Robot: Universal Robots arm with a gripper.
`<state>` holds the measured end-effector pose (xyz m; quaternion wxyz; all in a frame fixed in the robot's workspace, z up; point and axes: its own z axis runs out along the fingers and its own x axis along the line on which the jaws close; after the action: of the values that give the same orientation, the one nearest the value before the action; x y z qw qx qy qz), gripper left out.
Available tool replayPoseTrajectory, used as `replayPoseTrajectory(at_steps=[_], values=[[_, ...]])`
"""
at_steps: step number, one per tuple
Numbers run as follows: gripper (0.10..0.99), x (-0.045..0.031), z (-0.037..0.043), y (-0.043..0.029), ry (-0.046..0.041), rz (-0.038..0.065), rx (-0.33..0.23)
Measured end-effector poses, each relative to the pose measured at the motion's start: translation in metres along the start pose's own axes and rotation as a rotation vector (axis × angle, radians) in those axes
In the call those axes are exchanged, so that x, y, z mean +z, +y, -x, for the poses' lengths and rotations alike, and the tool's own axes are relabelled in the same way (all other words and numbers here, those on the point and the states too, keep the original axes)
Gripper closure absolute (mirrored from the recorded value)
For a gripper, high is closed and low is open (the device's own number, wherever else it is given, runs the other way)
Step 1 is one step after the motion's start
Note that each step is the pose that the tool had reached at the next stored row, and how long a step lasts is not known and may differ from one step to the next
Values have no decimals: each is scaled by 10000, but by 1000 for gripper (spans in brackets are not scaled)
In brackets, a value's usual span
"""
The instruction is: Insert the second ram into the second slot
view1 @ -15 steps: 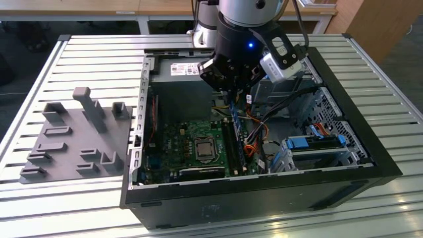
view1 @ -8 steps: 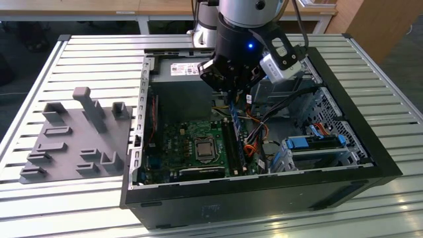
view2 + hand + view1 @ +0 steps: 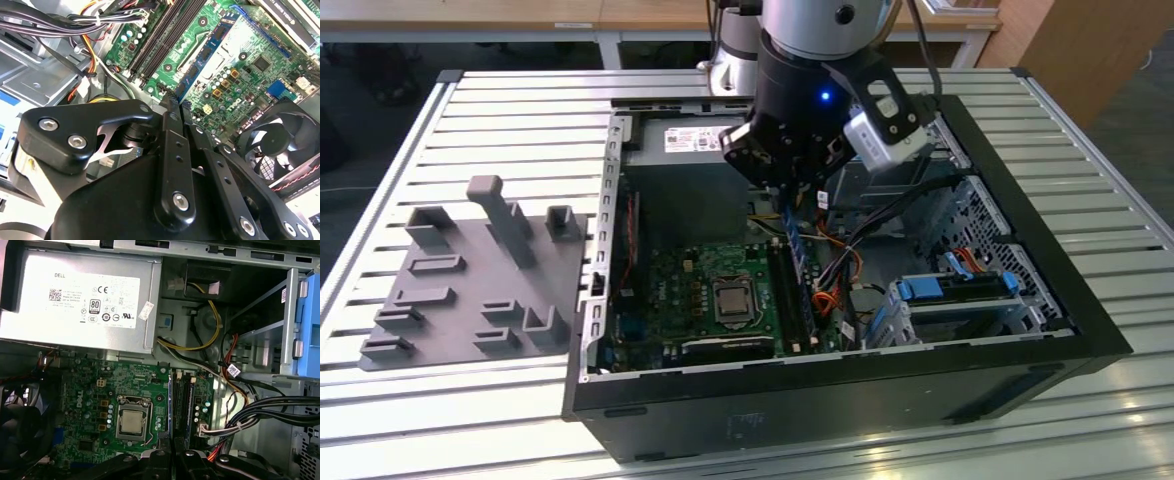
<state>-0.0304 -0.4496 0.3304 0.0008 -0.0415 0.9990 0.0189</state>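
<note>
My gripper (image 3: 787, 190) hangs inside the open computer case (image 3: 854, 375), over the green motherboard (image 3: 680, 290). It is shut on the second ram (image 3: 791, 235), a thin blue stick that points down from the fingers toward the dark memory slots (image 3: 803, 300). In the second wrist view the black fingers (image 3: 170, 130) clamp one end of the second ram (image 3: 205, 52), which runs out over the board beside the slots (image 3: 162, 32). In the first wrist view the second ram (image 3: 171, 405) shows edge-on next to the slots (image 3: 184, 395), above the gripper (image 3: 172, 452).
The silver power supply (image 3: 687, 140) sits behind the gripper. Bundled cables (image 3: 854, 250) crowd the slots on the exterior view's right, next to blue drive brackets (image 3: 961, 290). The processor socket (image 3: 132, 422) and a fan (image 3: 272, 142) are nearby. A grey fixture plate (image 3: 467, 290) lies outside the case.
</note>
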Motion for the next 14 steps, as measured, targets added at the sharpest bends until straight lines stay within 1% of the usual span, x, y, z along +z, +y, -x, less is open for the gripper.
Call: replayPoseTrajectory(at_steps=[14], values=[[949,32,0,-3,0,1,1]])
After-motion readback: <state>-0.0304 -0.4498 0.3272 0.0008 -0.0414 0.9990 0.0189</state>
